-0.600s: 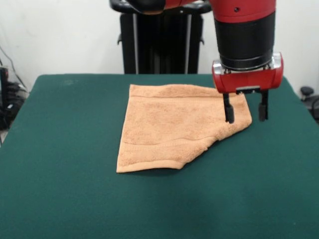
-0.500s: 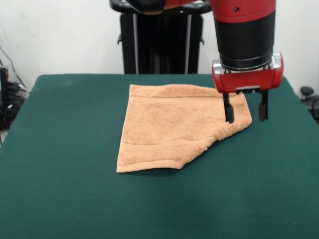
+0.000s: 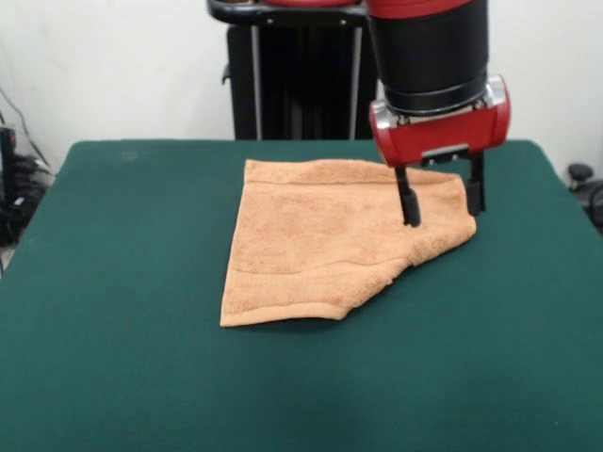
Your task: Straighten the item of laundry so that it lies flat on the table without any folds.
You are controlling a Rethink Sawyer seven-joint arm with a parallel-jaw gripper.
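The item of laundry (image 3: 320, 245), a light orange-tan terry towel, lies on the dark green table (image 3: 122, 358) a little right of centre. Its front right corner is folded under, leaving a slanted edge, and a ribbed band runs near its front edge. My gripper (image 3: 443, 207) hangs open above the towel's right end, its red body above. One black finger (image 3: 410, 202) stands over the cloth and the other sits at the towel's right edge. Nothing is held between them.
A black stand (image 3: 301, 85) rises behind the table's far edge. A dark object (image 3: 579, 174) sits off the table at the right, and cables (image 3: 14, 188) hang at the left.
The gripper has shifted to the left and slightly up, now standing more over the towel's right end. The towel has not moved.
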